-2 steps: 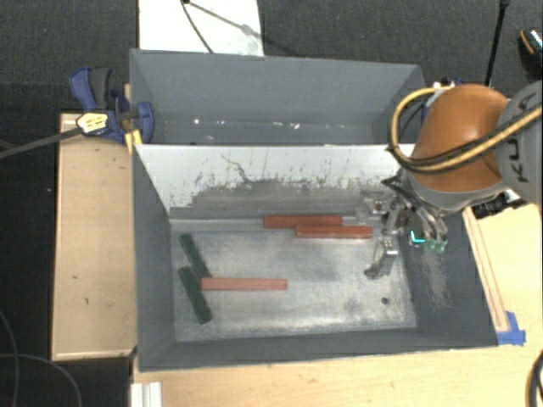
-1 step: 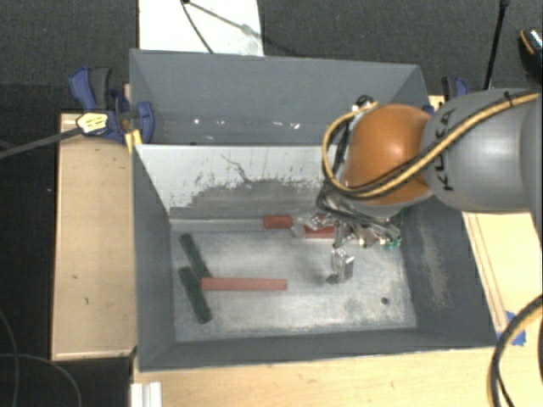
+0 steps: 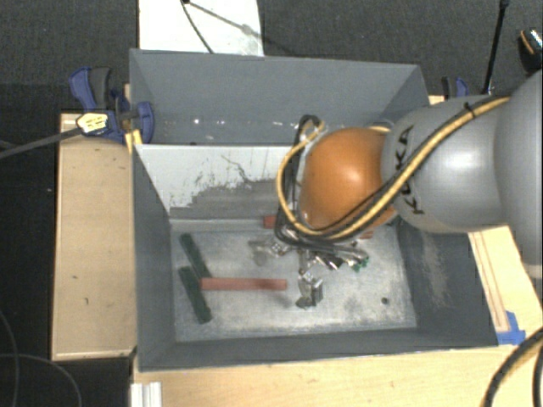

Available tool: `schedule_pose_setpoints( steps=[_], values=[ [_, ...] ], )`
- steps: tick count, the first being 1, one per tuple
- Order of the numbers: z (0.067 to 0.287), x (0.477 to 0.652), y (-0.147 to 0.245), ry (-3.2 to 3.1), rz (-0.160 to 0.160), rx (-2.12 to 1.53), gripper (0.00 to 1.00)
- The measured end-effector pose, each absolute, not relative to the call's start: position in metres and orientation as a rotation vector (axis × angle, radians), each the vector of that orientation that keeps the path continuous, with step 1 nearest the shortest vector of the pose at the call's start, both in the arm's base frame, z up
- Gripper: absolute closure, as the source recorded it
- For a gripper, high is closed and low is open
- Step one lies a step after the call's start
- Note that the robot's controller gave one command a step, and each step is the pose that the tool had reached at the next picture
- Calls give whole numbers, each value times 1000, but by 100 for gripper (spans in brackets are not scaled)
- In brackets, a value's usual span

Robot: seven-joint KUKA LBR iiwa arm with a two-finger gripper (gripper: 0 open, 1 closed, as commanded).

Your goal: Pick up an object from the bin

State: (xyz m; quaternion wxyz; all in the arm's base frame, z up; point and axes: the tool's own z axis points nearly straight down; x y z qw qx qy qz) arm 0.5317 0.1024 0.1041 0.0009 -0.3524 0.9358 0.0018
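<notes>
Beside flat reddish stick [image 3: 243, 284], metal claw [image 3: 310, 293], scuffed bin [image 3: 383, 310]

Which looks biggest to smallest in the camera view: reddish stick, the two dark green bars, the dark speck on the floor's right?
1. The reddish stick: longest.
2. The upper dark green bar and the lower dark green bar: look alike, so not ranked.
3. The dark speck: smallest by far.
</notes>
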Motion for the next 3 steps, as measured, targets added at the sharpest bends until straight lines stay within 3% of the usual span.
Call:
schedule_pose_setpoints(
  steps=[1,2,3],
  values=[
    [69,556,136,2905,4,-1185,0],
    [70,556,134,2907,2,-1180,100],
    [207,551,146,2844,-2,-1309,100]
  ],
)
